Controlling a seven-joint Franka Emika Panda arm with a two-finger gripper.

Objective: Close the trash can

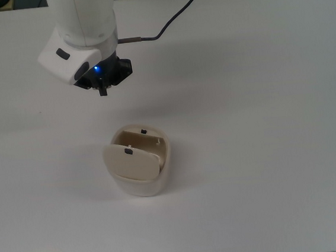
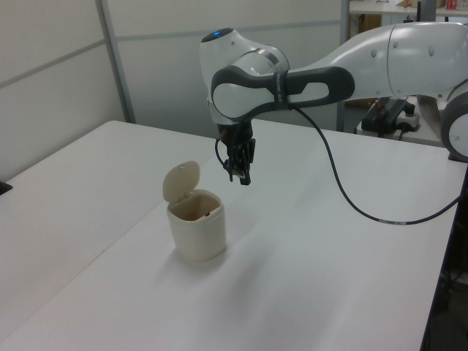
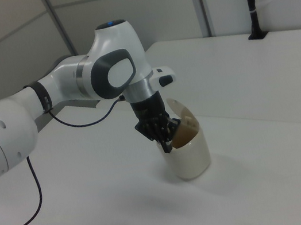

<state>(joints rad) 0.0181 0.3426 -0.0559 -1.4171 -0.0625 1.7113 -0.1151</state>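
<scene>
Trash can [image 1: 139, 164] sits lower centre of the top view with lid [image 1: 129, 160] standing open, my gripper [image 1: 102, 92] pressed together empty at upper left; I reckon a low sideways push tips the light bin.

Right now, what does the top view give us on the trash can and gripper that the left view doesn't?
Top view only: the small black tab on the lid's outer face, a second tab on the far rim, and the blue light on the gripper, which sits toward the picture's top, apart from the trash can.

Left view only: the lid stands upright on the left view's left side, and the gripper hangs above the level of the rim of the trash can.

Both: can open, fingers shut on nothing, bare white table.
</scene>
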